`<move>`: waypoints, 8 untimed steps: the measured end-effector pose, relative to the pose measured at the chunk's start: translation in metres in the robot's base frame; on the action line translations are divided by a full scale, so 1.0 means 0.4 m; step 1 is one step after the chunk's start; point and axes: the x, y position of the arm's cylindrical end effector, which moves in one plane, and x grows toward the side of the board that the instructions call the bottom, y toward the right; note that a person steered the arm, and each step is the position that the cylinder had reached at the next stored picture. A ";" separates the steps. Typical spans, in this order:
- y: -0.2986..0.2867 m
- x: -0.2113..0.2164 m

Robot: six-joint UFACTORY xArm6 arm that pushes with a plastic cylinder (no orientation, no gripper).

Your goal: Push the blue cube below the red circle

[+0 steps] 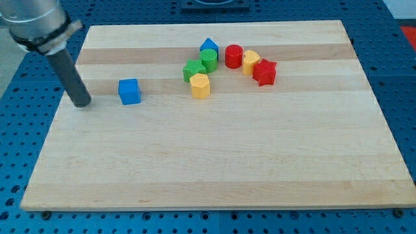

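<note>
The blue cube (130,91) sits on the wooden board (214,162) at the view's left. The red circle (233,56), a short red cylinder, stands near the view's top centre in a cluster of blocks. My tip (82,103) rests on the board just left of the blue cube, with a small gap between them. The dark rod rises from the tip toward the view's top left corner.
Around the red circle are a blue pentagon-like block (208,45), a green cylinder (208,60), a green star-like block (194,69), a yellow hexagon block (200,85), a yellow block (251,62) and a red star block (264,72). The board's left edge is close to my tip.
</note>
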 end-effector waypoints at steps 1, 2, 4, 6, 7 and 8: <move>-0.004 -0.054; 0.037 -0.101; 0.135 -0.118; 0.222 -0.030; 0.222 0.056; 0.215 0.050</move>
